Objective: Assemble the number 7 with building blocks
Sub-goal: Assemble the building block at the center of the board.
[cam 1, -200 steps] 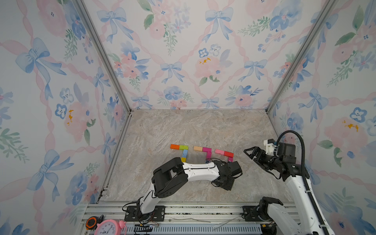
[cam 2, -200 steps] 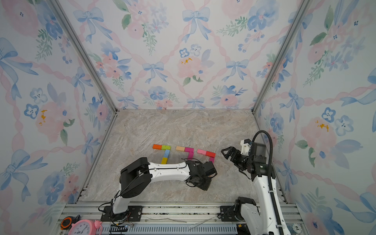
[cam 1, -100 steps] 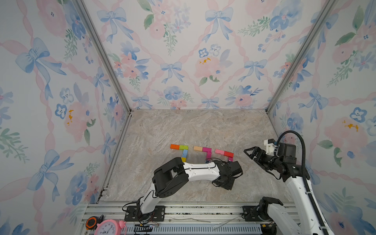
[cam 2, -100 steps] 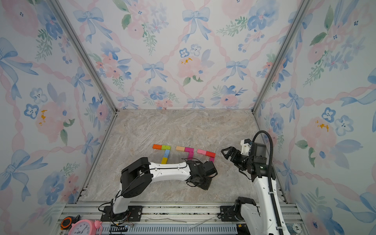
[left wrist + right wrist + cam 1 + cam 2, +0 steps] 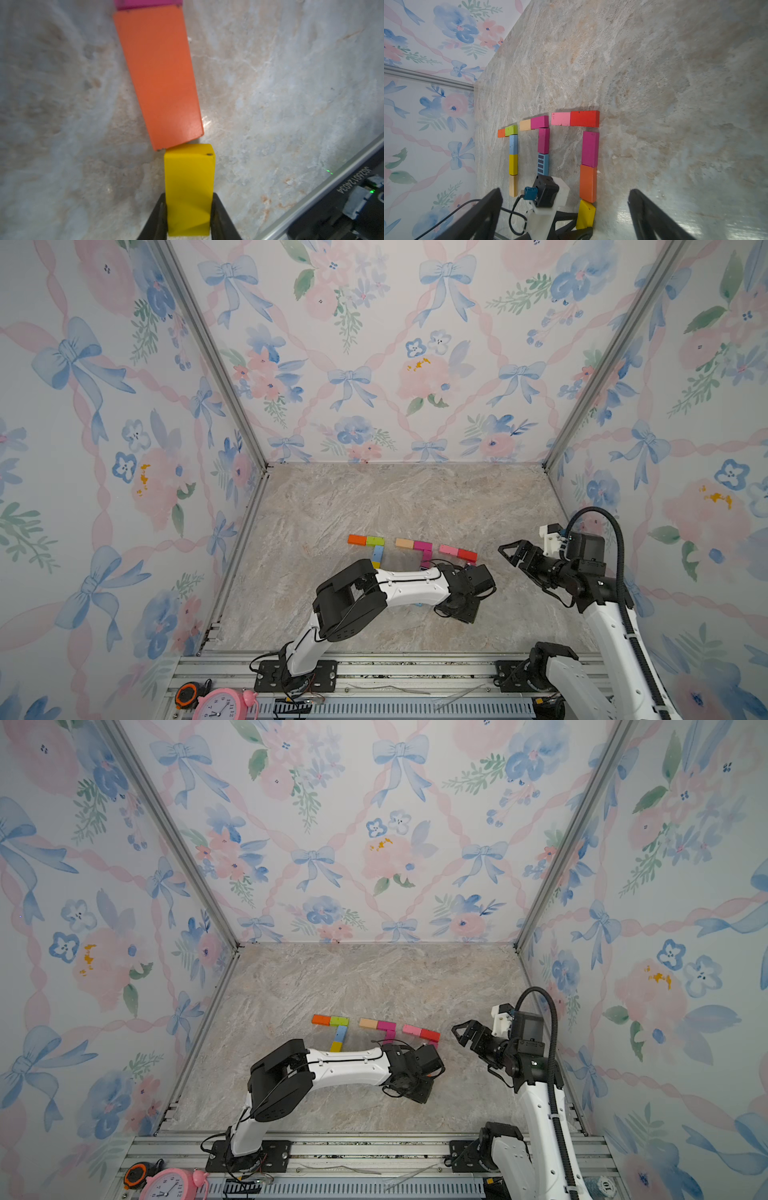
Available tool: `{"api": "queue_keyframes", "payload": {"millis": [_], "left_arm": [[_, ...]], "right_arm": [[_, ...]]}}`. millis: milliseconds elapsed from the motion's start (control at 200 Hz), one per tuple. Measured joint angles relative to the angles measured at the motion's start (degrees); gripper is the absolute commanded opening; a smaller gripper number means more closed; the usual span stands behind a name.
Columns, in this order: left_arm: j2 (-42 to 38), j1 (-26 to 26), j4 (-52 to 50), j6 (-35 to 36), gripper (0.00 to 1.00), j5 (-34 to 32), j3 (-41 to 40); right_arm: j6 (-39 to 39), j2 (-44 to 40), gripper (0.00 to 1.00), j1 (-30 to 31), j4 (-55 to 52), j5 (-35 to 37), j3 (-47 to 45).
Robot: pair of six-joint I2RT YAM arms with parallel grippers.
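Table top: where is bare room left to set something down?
Bare: the table between the block sevens and the back wall, and between the left arm and front rail. Crowded: the sevens' stems, where the left gripper holds a yellow block.

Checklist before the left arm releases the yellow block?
1. Left gripper shut on yellow block: ok.
2. Yellow block meets the end of the orange block: ok, appears to touch at one corner.
3. Yellow block in line with orange block: not ok, it sits at an angle to it in both wrist views.
4. Yellow block flat on table: cannot tell.
5. Right gripper open and apart from the blocks: ok.
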Motion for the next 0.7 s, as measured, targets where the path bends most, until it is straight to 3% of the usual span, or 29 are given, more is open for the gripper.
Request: {"api": "queue_keyframes", "payload": {"millis": [180, 295, 700], "left_arm": [[0.0, 0.2, 0.0, -0.3, 0.2, 0.0, 0.0], [0.0, 0.3, 0.0, -0.4, 0.31, 0.0, 0.0], [0.0, 0.3, 0.1, -0.4, 0.4, 0.1, 0.0]], "right_arm": [[0.0, 0.0, 0.97, 0.0, 0.0, 0.1, 0.0], [0.0, 0.0, 0.97, 0.0, 0.0, 0.2, 0.0], [0.0, 0.0, 0.97, 0.3, 0.0, 0.5, 0.0]]}}
